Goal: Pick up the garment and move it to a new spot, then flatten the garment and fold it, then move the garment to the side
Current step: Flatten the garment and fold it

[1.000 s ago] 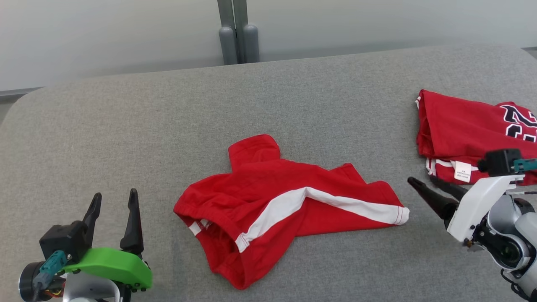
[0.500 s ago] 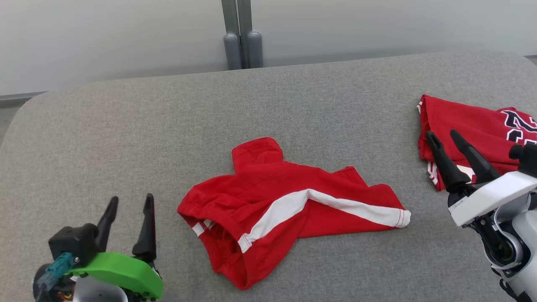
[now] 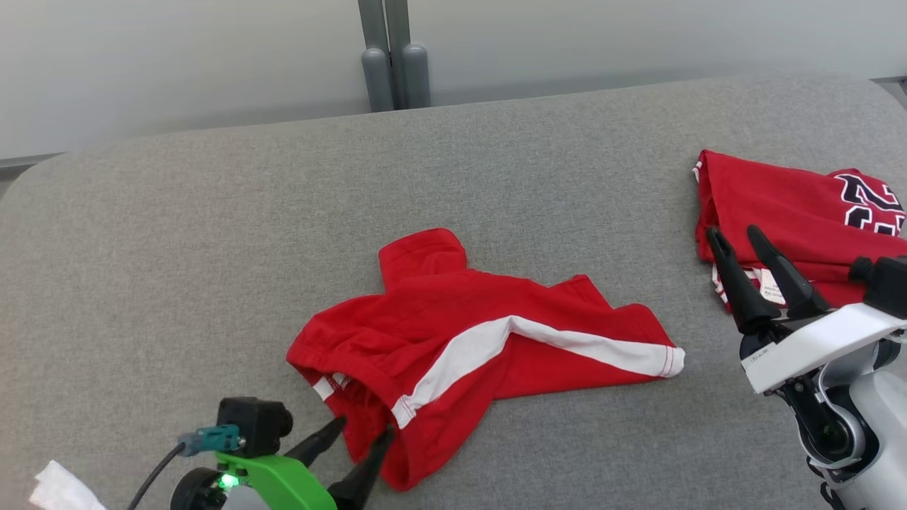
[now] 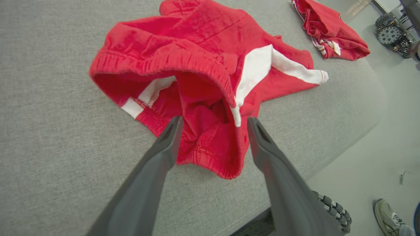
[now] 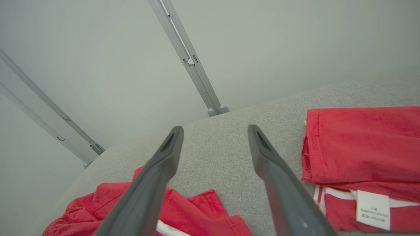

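On the grey fabric-covered counter [image 3: 177, 234], seen from the head camera, the garment [image 3: 482, 333] lies near the middle: red shorts with a white side stripe, crumpled, the waistband opening turned toward the robot's left and one leg stretched out to the right. At the bottom edge the left tool [image 3: 363, 425] points up and to the right. Its two dark fingers are spread wide and their tips are at the near lower edge of the shorts, holding nothing. Well to the right, the right tool [image 3: 732, 231] is also spread wide and empty. Its tips show in front of a second red garment [image 3: 779, 205], folded, with dark lettering, at the counter's right end. A small white crumpled thing [image 3: 57, 489] sits at the lower left corner. Two grey posts [image 3: 386, 64] stand behind the counter's far edge.

From the left wrist camera, the fingers [image 4: 154, 170] straddle the nearest fold of the shorts, with red cloth lying between the tips. Whether the tips touch the cloth cannot be told. Beyond the counter's edge there is pale floor [image 4: 370, 131], a shoe [image 4: 388, 213] at the lower right, and a wheeled device [image 4: 392, 32] at the upper right.

From the right wrist camera, the fingers stand apart above bare grey fabric. The shorts lie below on the left and the folded garment lies to the right, with a white label [image 5: 373, 209] on its near edge.
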Robot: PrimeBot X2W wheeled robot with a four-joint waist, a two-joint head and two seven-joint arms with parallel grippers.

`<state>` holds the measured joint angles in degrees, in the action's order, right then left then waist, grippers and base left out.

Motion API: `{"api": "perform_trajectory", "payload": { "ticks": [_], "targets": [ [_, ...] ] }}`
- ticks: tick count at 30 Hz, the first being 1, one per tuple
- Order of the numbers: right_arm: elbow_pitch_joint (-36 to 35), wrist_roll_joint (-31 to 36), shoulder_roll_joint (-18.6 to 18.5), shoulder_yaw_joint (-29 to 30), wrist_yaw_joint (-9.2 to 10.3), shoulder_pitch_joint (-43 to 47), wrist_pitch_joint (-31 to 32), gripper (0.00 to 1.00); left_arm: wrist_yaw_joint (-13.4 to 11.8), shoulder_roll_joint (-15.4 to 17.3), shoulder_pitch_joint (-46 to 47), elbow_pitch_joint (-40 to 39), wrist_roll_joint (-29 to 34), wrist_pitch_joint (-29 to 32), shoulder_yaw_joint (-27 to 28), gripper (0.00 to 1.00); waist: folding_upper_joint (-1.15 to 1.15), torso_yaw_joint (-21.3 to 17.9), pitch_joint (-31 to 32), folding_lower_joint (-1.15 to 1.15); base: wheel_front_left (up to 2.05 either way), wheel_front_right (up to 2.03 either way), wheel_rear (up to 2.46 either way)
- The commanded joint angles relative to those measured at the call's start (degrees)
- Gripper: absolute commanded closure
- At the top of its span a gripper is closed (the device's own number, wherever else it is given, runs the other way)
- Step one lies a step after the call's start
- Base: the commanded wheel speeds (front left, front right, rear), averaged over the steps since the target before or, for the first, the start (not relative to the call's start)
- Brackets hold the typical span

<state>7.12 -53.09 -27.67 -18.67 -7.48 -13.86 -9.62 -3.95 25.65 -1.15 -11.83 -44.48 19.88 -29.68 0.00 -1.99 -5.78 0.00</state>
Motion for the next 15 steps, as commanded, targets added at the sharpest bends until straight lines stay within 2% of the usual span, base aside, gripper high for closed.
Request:
{"api": "perform_trajectory", "payload": {
  "ticks": [1,10,11,12,13,14,15],
  "targets": [
    [-0.36,0.53,0.2,0.28,-0.03,0.36,0.28,0.0,0.68,-0.78,1.65,0.75,-0.94,0.75,-0.48,0.0,0.0,-0.58,-0.51,0.0,0.0,0.0,0.0],
    [-1.14,1.57,2.17,0.22,-0.03,-0.27,1.7,0.0,2.98,-3.45,6.43,8.13,-2.25,2.27,-2.23,0.0,0.0,-3.35,-1.66,0.0,0.0,0.0,0.0],
    [-1.1,1.68,2.3,0.22,-0.03,-0.22,1.79,0.0,3.01,-3.36,6.69,8.59,-2.15,2.54,-2.36,0.14,0.0,-3.54,-1.71,0.0,0.0,0.0,0.0],
    [-1.14,1.8,2.35,0.24,-0.04,-0.19,1.89,0.0,3.1,-3.35,6.97,8.99,-2.18,2.67,-2.42,0.42,0.0,-3.74,-1.79,0.0,0.0,0.0,0.0],
    [-1.14,1.88,2.41,0.29,-0.03,-0.13,1.93,0.0,3.22,-3.39,7.11,9.23,-2.31,2.82,-2.47,0.62,0.0,-3.85,-1.84,0.0,0.0,0.0,0.0],
    [-1.19,1.91,2.47,0.38,-0.03,-0.01,1.92,0.0,3.42,-3.4,7.1,9.39,-2.54,2.95,-2.52,0.93,0.0,-3.95,-1.9,0.0,0.0,0.0,0.0],
    [-1.17,1.92,2.49,0.51,-0.03,0.12,2.01,0.0,3.55,-3.39,7.09,9.45,-2.88,2.98,-2.48,1.0,0.0,-3.97,-1.93,0.0,0.0,0.0,0.0]
  ]
}}
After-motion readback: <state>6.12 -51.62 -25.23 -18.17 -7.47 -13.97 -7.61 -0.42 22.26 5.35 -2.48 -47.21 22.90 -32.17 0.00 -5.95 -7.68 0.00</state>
